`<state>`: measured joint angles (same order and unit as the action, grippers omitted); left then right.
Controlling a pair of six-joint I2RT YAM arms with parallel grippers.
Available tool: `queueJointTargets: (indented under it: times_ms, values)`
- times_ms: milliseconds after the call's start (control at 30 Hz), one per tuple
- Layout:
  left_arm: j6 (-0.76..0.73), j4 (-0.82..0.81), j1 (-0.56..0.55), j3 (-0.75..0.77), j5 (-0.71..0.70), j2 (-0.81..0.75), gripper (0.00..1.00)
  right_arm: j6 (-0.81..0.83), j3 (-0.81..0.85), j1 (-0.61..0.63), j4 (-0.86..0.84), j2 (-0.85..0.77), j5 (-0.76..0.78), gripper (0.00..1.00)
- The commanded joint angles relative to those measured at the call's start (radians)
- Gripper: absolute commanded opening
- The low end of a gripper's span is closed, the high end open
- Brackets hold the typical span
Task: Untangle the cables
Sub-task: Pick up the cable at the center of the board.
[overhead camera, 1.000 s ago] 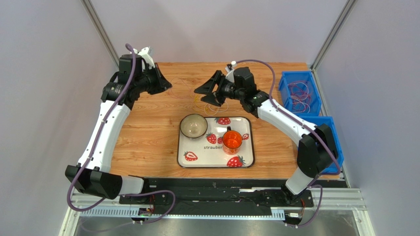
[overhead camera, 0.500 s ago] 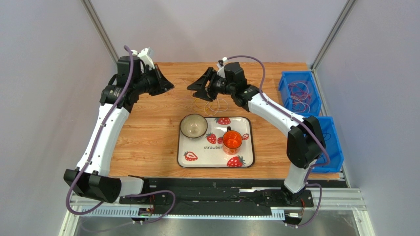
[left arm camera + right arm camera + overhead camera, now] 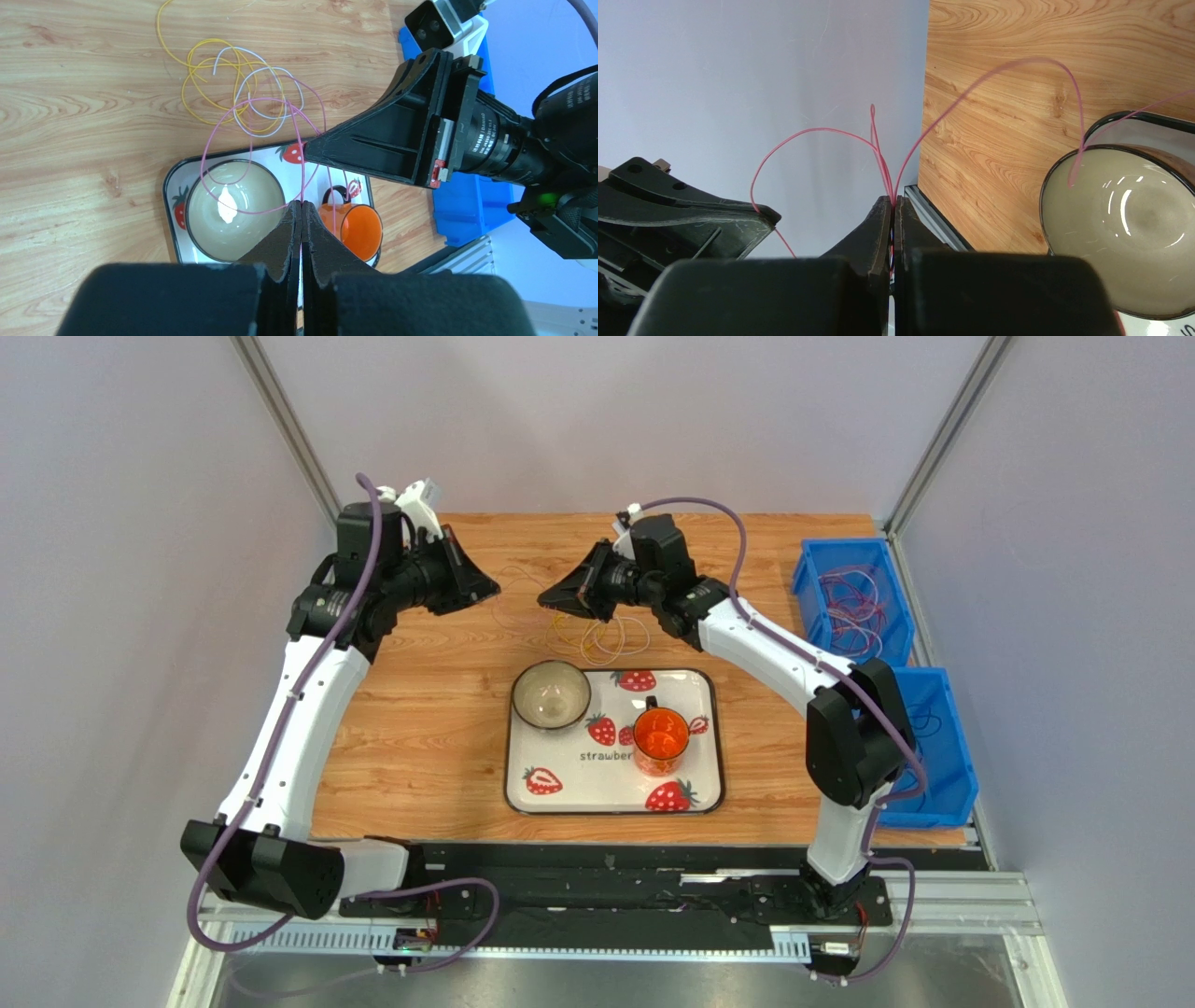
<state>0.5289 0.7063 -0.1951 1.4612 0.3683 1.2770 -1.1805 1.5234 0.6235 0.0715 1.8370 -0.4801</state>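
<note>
Cables (image 3: 246, 94) are pink, yellow, lilac; tray (image 3: 603, 787) strawberry-printed.

pink cable (image 3: 1025, 60) lifted, looping, yellow and lilac cables (image 3: 235, 89) tangled

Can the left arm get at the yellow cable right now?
Likely not yet: the left gripper is shut on the pink cable. The yellow cable itself lies unblocked on the table.

A robotics lab test cell: robot arms (image 3: 302, 714) bolted to a metal rail (image 3: 968, 910) along a wooden table (image 3: 421, 714), enclosed by plain grey panels (image 3: 126, 546) on aluminium posts (image 3: 288, 427), with blue parts bins (image 3: 842, 546) alongside.
</note>
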Motion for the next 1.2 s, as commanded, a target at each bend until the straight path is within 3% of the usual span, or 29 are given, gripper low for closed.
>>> queueJointTargets:
  times_ms: [0,67,100,200,233,433,867,1167]
  values:
    - [0.000,-0.028,0.005,-0.010,0.023,-0.028,0.05,0.018,0.060,0.008,0.002,-0.015,0.012,0.00]
    - [-0.012,-0.013,0.014,-0.010,0.021,-0.024,0.23,0.048,0.093,0.007,0.040,-0.019,0.015,0.00]
    - [-0.018,-0.008,0.014,-0.009,0.015,-0.027,0.44,0.059,0.107,0.008,0.053,-0.025,0.017,0.00]
    - [-0.046,0.019,0.022,-0.009,-0.018,-0.042,0.69,0.107,0.182,0.008,0.105,-0.027,0.018,0.00]
    - [-0.055,0.033,0.023,-0.009,-0.028,-0.047,0.72,0.119,0.204,0.008,0.123,-0.024,0.018,0.00]
    - [-0.133,0.105,0.034,-0.022,-0.114,-0.082,0.75,0.223,0.356,0.005,0.258,-0.009,0.047,0.00]
    - [-0.194,0.033,0.036,-0.309,-0.365,-0.234,0.74,0.508,0.558,-0.001,0.546,0.005,0.161,0.00]
    - [-0.222,0.025,0.036,-0.363,-0.454,-0.261,0.71,0.682,0.584,-0.071,0.683,-0.045,0.291,0.00]
